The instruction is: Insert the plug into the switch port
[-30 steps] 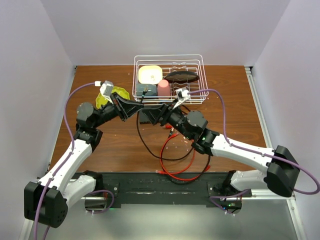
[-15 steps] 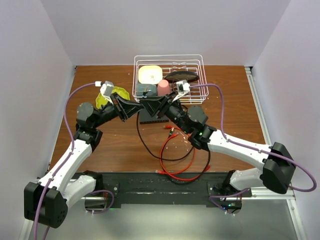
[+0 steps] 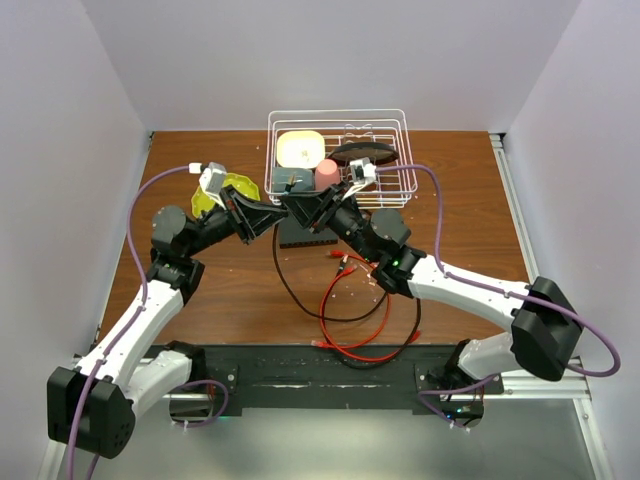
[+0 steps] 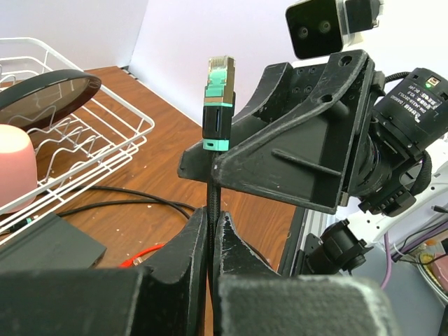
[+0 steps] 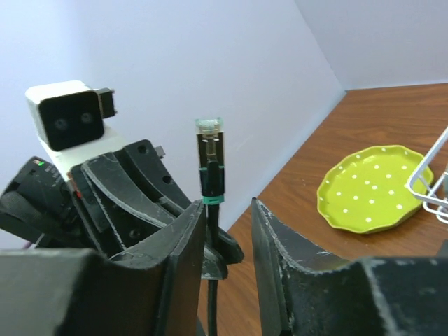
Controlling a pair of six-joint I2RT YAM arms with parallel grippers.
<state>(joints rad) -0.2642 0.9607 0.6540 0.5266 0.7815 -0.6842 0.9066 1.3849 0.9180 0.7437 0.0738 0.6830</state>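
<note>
My left gripper (image 3: 281,211) (image 4: 210,218) is shut on the black cable just below the plug (image 4: 218,82), which stands upright with a teal collar and a clear tip. My right gripper (image 3: 297,208) (image 5: 227,206) is open, fingers on either side of the same cable under the plug (image 5: 210,150), the left finger close to it. Both grippers meet above the switch (image 3: 306,238), a flat black box on the table in front of the rack. Its corner shows in the left wrist view (image 4: 42,241). Its sockets show along the near edge in the top view.
A white wire rack (image 3: 390,115) at the back holds a cream dish (image 3: 299,148), a pink cup (image 3: 327,175) and a dark oval dish (image 3: 365,152). A green dotted plate (image 3: 232,186) (image 5: 374,189) lies left of it. A black cable (image 3: 285,285) and a red cable (image 3: 350,322) loop on the near table.
My right arm has swung left and forward. Its open fingers now stand around the cable held by my left gripper. The left arm has stayed put.
</note>
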